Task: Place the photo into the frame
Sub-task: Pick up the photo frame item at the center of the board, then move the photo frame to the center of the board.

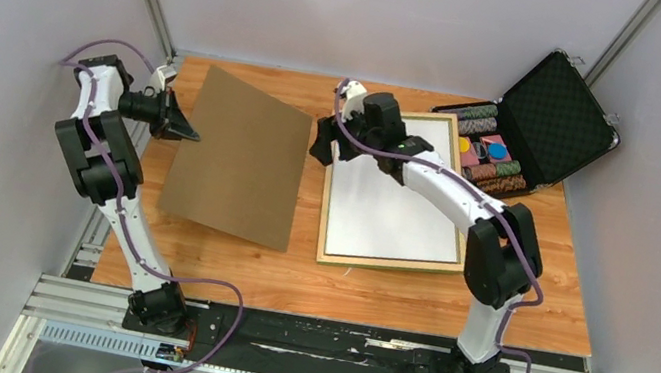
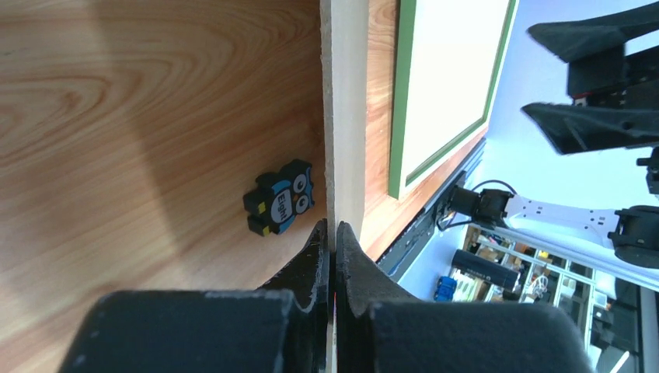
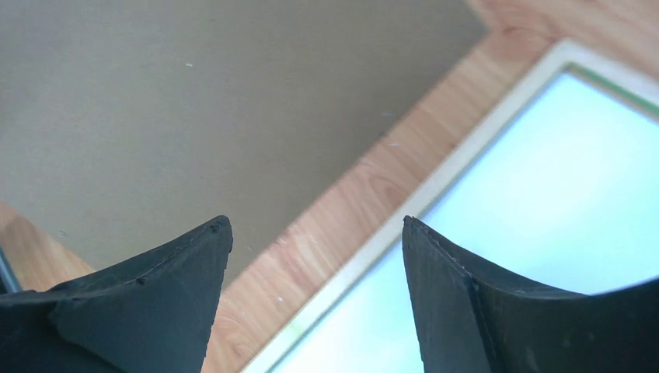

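I find left gripper (image 1: pixel 187 133) clenched on backing board (image 1: pixel 240 159), right gripper (image 1: pixel 322 149) released near frame (image 1: pixel 390 260). I should lower it level, edges squared.

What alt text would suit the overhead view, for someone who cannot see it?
The left gripper is shut on the edge of a brown board, holding it tilted over a wooden table. The right gripper hangs open above a corner of a pale wooden frame lying flat, white sheet inside; an open poker-chip case sits behind.
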`<state>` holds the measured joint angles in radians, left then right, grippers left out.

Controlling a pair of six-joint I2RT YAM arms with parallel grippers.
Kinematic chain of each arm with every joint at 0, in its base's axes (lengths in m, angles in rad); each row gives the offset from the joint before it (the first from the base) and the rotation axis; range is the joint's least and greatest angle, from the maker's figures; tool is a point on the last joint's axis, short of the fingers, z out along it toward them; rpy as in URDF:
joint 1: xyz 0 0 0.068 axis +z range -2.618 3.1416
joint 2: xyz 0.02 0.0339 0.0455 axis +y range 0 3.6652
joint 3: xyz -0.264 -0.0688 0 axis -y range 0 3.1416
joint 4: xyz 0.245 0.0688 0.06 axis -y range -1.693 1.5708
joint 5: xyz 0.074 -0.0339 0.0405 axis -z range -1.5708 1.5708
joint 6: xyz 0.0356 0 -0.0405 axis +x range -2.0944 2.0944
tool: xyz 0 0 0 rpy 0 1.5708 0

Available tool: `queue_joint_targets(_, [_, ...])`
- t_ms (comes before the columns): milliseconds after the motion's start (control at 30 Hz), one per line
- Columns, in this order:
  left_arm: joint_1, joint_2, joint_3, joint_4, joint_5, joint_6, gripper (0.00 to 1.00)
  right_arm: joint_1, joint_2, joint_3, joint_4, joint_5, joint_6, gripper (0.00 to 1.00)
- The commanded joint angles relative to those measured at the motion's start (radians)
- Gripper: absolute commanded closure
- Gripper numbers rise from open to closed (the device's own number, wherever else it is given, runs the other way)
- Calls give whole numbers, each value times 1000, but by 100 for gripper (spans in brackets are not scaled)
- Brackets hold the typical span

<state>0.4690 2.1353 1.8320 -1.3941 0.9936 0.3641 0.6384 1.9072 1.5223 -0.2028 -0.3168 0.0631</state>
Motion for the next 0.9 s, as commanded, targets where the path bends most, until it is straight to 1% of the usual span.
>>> queue_joint_targets(0, [44, -74, 77, -8, -66, 67, 100, -66, -104, -63, 9, 63, -53, 22])
queue_joint_targets(133, [72, -74, 96, -20, -89, 72, 100, -156, -175, -128, 13, 110, -90, 23])
queue_joint_targets(367, [88, -76, 116, -41, -118, 97, 100, -292, -245, -229, 13, 248, -166, 24])
queue_joint_targets(533, [94, -77, 129, -46, -130, 109, 100, -442, -258, -272, -6, 248, -183, 27])
queue_joint_targets(633, [96, -74, 136, -53, -131, 113, 100, -505, -268, -300, -7, 244, -213, 28])
queue_joint_targets(867, [95, -69, 139, -57, -131, 116, 100, -586, -249, -330, -9, 231, -247, 32])
